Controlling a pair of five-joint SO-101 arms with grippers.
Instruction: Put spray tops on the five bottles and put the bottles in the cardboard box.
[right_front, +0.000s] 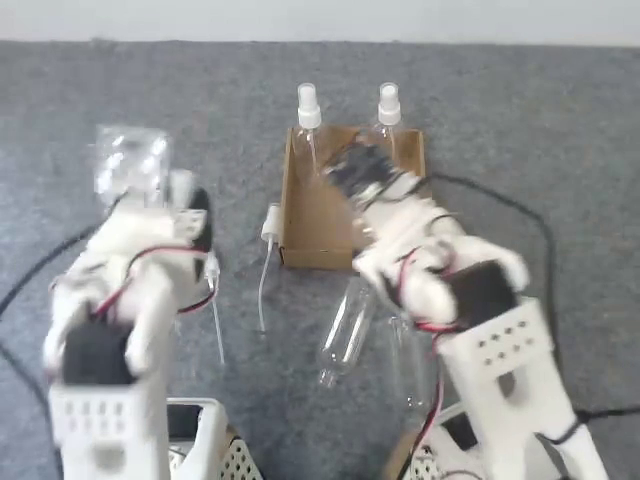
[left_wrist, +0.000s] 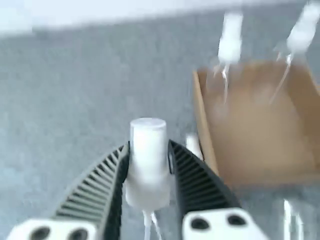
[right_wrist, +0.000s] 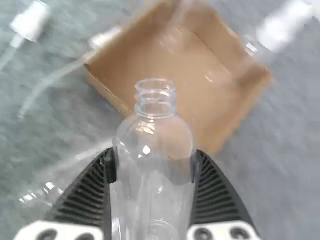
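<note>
My left gripper is shut on a white spray top, whose tube hangs down over the carpet left of the cardboard box. My right gripper is shut on a clear bottle with an open neck, held above the box. Two bottles with spray tops stand at the box's far side. Another spray top lies beside the box's left wall. Two clear bottles without tops lie in front of the box.
A shiny camera board sits on the left arm's wrist. Grey carpet covers the table. White arm bases stand at the near edge, and a black cable runs right of the box.
</note>
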